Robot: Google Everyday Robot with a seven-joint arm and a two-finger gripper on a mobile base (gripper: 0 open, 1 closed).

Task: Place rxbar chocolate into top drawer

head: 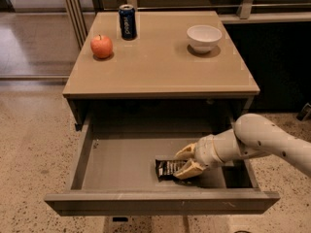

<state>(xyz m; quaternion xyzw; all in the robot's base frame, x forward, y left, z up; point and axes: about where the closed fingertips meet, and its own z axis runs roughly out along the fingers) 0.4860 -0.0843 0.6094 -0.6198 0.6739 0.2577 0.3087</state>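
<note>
The white arm (272,142) reaches in from the right edge of the frame, sloping down into the open top drawer (121,161) beneath the desk (160,64). Its tool (180,165) sits low, right of centre, with its tan fingers closed on the chocolate bar. The rxbar chocolate (167,168) lies flat on the drawer floor, its right end between the fingers.

In open drawer (121,162), gripper (183,162) sat low, right of centre, at right end of bar (166,168); bar lay flat on floor near front panel.
</note>
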